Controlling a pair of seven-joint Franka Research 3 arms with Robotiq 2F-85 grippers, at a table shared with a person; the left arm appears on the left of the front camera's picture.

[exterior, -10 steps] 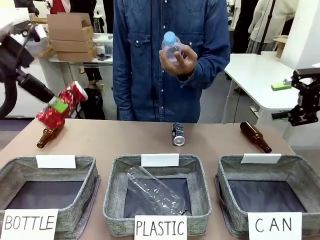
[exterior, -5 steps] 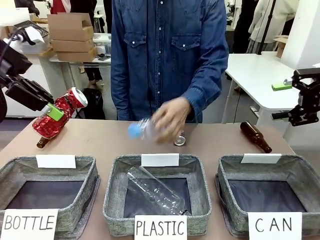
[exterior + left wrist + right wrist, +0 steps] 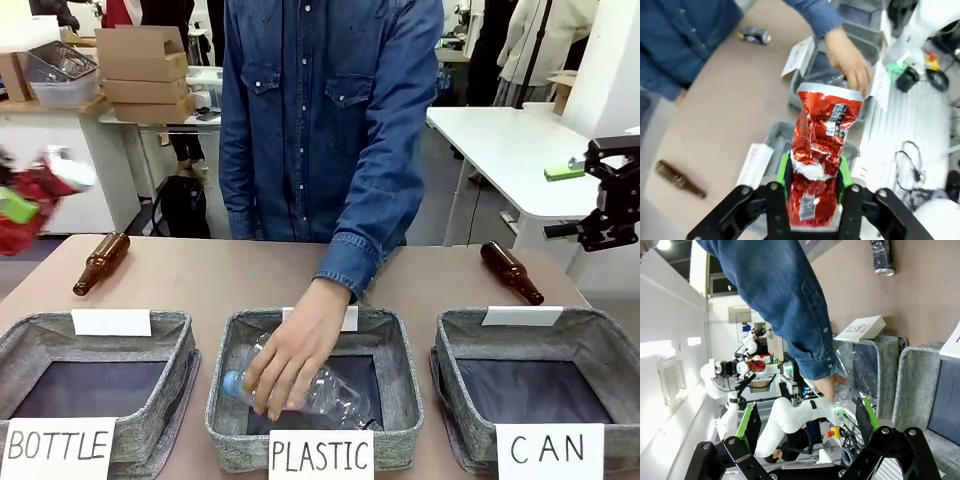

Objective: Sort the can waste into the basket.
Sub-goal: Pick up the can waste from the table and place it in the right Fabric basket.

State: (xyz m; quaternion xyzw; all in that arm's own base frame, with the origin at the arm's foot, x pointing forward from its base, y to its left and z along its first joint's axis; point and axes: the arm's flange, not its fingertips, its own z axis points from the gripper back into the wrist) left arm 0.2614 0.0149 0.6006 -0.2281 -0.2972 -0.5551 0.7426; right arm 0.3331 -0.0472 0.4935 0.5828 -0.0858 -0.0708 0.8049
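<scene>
Red can: crushed, its small label print unreadable to me. My left gripper clamps its lower half between green pads, raised at the table's left side. Basket signs read BOTTLE, PLASTIC, CAN; CAN basket rightmost. My right gripper gapes, holding nothing.

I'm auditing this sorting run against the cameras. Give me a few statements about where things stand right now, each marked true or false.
1. The left gripper is shut on the red can. True.
2. The red can lies in the CAN basket. False: the left gripper holds it in the air.
3. The person's hand is in the PLASTIC basket, on a clear bottle. True.
4. The right gripper holds the dark can. False: it is open and empty; the dark can lies on the table.
</scene>
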